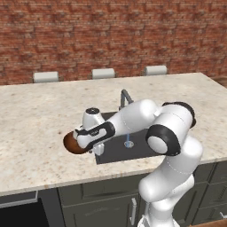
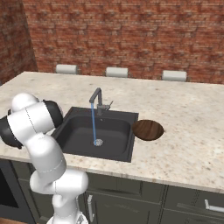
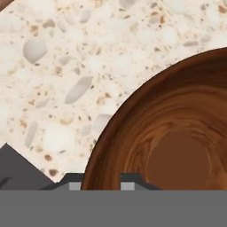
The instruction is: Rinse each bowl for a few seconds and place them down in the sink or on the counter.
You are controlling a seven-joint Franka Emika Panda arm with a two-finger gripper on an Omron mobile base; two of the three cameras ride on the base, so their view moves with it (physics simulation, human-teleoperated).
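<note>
A: While water runs from the faucet into the sink, the robot has one wooden bowl down on the table, just left of the basin. What does the step ask for?

B: Probably a clean release: widen the jaws fully, lift straight up off the rim, and avoid dragging the bowl along.

A: How does the end effector stand?

B: Its fingertips straddle the bowl's near rim, one inside, one outside, with a narrow gap. Whether they are pinching the rim or have just let go cannot be told.

A: And farther off?

B: A second bowl sits on the table right of the sink, well apart from the end effector.
</note>
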